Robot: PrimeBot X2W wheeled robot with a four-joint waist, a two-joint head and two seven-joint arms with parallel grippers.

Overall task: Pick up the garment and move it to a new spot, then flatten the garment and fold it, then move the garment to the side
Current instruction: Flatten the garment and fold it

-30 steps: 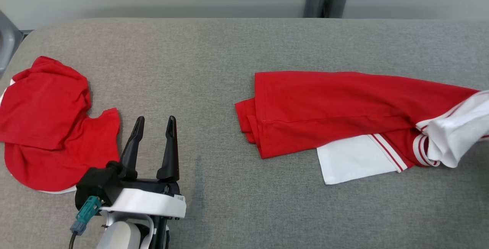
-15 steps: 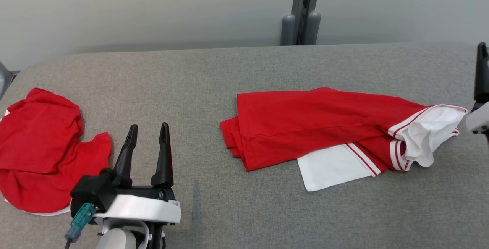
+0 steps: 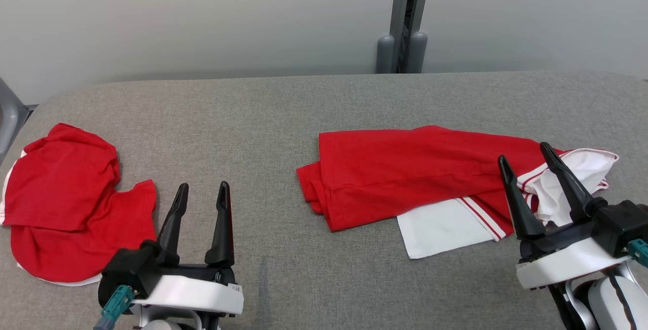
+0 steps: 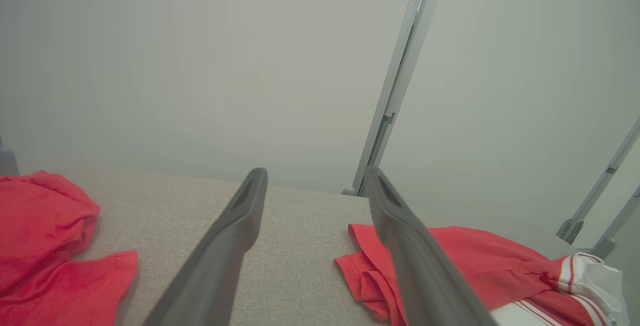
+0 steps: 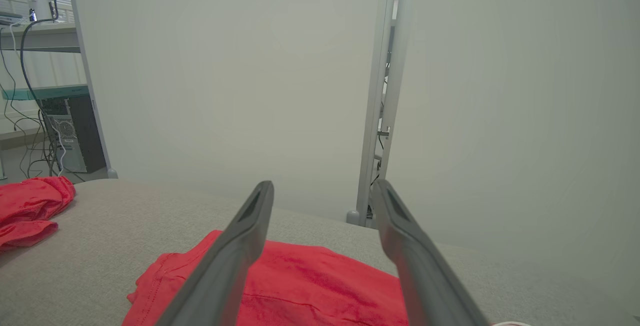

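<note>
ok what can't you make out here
Head view: the fingers of the right gripper cover part of the striped end of the red and white garment.
Left wrist view: the crumpled red garment is cut off by the left and bottom edges.
Right wrist view: the bottom edge cuts off the red and white garment's near side.
All views: its lower layers, under its own folds.

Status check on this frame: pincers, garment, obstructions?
Left pincer open, empty. Right pincer open, empty, at right end of red-and-white garment. Garment bunched lengthwise on grey table. Second red garment far left, clear of it.
</note>
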